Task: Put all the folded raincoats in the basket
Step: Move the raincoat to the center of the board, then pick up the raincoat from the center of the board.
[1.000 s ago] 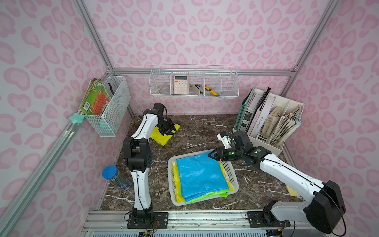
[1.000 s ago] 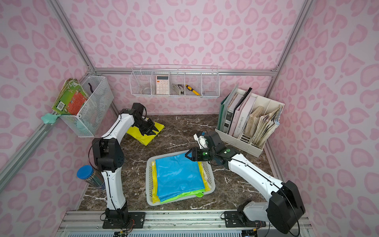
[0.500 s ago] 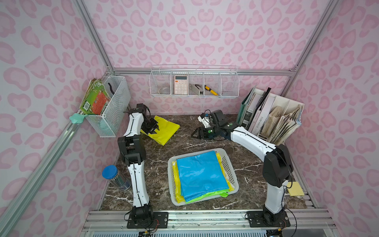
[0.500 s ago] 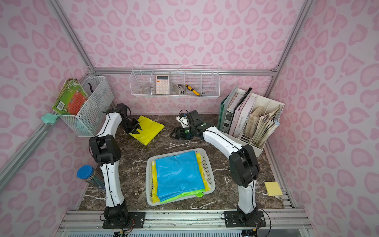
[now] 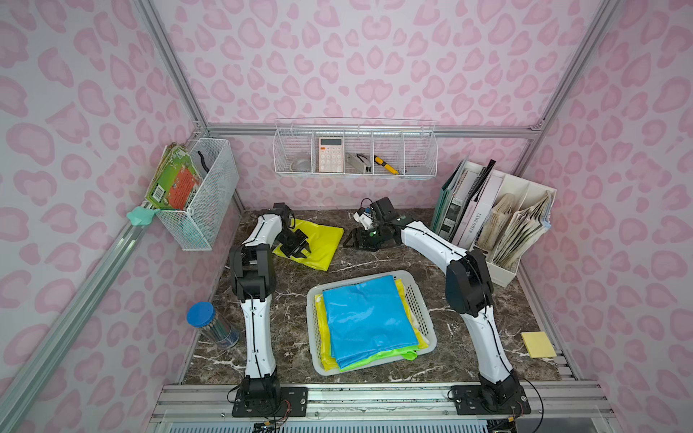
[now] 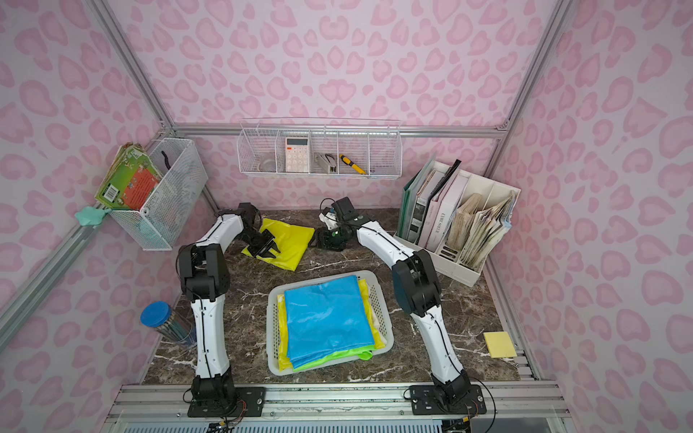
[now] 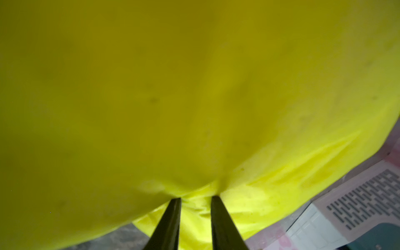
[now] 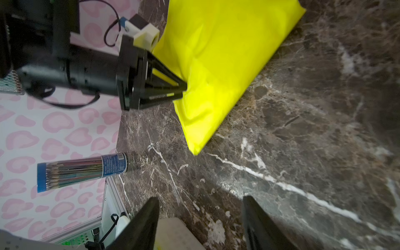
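The yellow raincoat (image 5: 322, 240) is lying folded left of centre on the far half of the counter (image 5: 378, 260), close behind the basket (image 5: 418, 303). The basket is sitting at the middle of the near edge and already carrying a blue sheet (image 5: 367, 315) over yellow and green ones. The left arm (image 5: 264, 230) is reaching in from the left edge. The left jaws are standing narrow and pressing down near the raincoat's left edge. The right arm (image 5: 427, 240) is stretching along the far edge. The right jaws are gaping wide and empty, low over bare counter just beside the raincoat's right edge, pointing at it without touching. The raincoat's long axis seems to be running from the far edge toward the near one, though the fold is close to square. The left jaws are the nearer pair. From them the basket is lying toward the near edge and to the right, so the carry is likely a diagonal one with the free end trailing.
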